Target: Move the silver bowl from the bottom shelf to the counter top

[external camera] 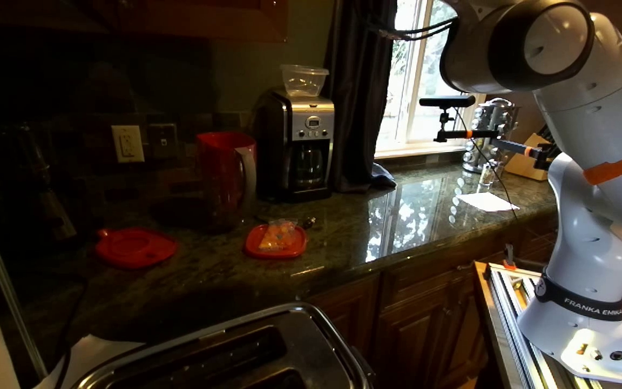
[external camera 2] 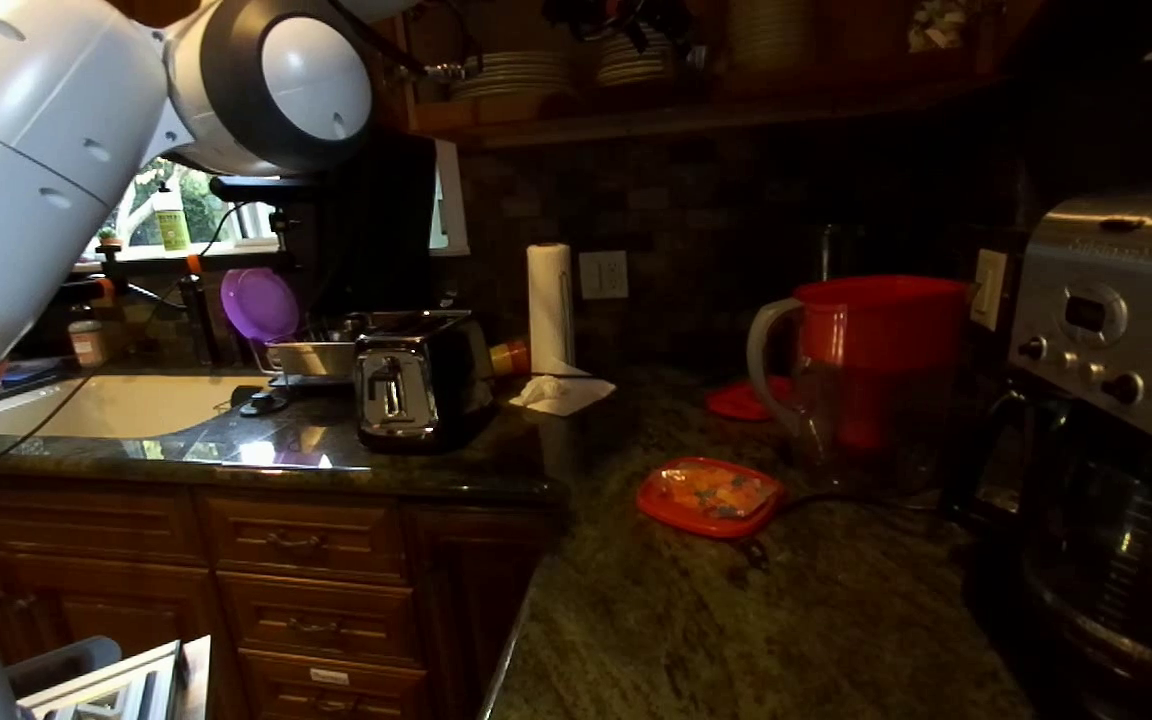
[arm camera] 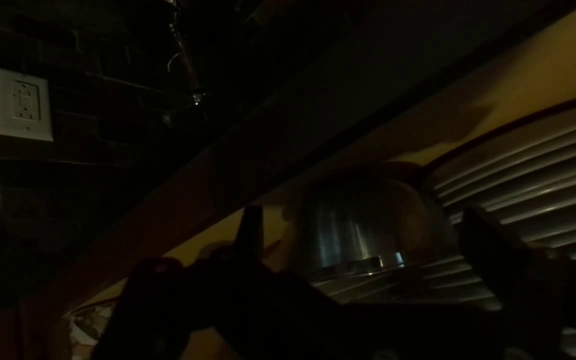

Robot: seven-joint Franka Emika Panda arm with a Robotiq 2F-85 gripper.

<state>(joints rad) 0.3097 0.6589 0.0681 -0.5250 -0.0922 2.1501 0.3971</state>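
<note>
Taking hold of the bowl looks to be the present step. The gripper stands with its fingers spread wide and nothing held; in the wrist view the bowl shows between the fingertips, up on the shelf, though the dimness hides whether it sits within their gap or just ahead. Shiny metal with a smooth curve suggests something light, stiff, hard to break and rather slippery. Its straighter edge nearest the gripper in that view is probably the rim; I would pinch across both sides close to that, where the walls seem steepest, since fingers set nearer the rounded end, farther from the gripper, might squeeze it out. Firm pressure should not hurt so stiff a wall. The plates beside the finger at the wrist view's right are likelier to chip, so a knock there is the risk. The counter lies below the gripper, well apart.
</note>
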